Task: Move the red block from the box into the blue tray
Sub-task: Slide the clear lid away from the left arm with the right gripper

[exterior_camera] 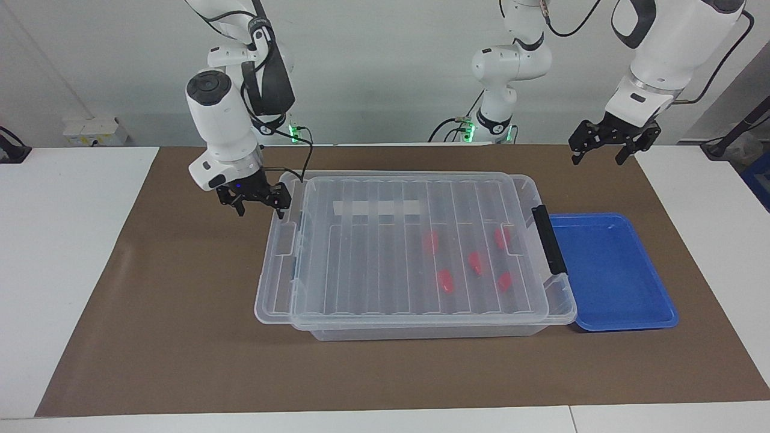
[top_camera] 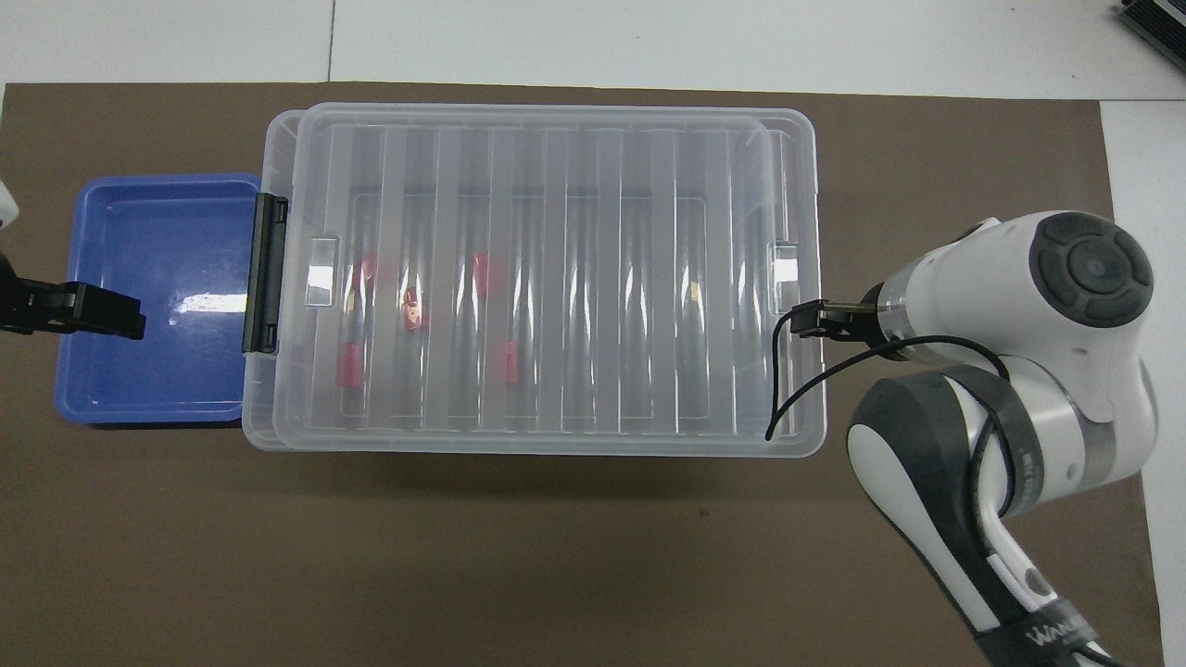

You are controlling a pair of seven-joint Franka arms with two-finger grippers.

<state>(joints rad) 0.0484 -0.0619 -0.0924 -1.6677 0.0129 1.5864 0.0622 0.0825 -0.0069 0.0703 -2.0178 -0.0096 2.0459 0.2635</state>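
Note:
The box [exterior_camera: 415, 325] is clear and lies in the middle of the brown mat with its ribbed lid [exterior_camera: 361, 264] on. A black clip handle [exterior_camera: 548, 237] is at the end beside the blue tray [exterior_camera: 607, 270]. Several red blocks [exterior_camera: 475, 261] lie inside, toward the tray's end; they also show in the overhead view [top_camera: 414, 310]. The blue tray [top_camera: 157, 278] is empty. My right gripper [exterior_camera: 260, 207] is open, just above the box's rim at the right arm's end [top_camera: 811, 320]. My left gripper [exterior_camera: 600, 157] is open, raised over the tray's outer edge [top_camera: 111, 315].
A whitish strip [exterior_camera: 376, 208] shows through the lid. The brown mat [exterior_camera: 168, 313] covers the table, with white table [exterior_camera: 54, 252] at both ends. A black cable [top_camera: 788, 389] hangs from the right gripper over the box's corner.

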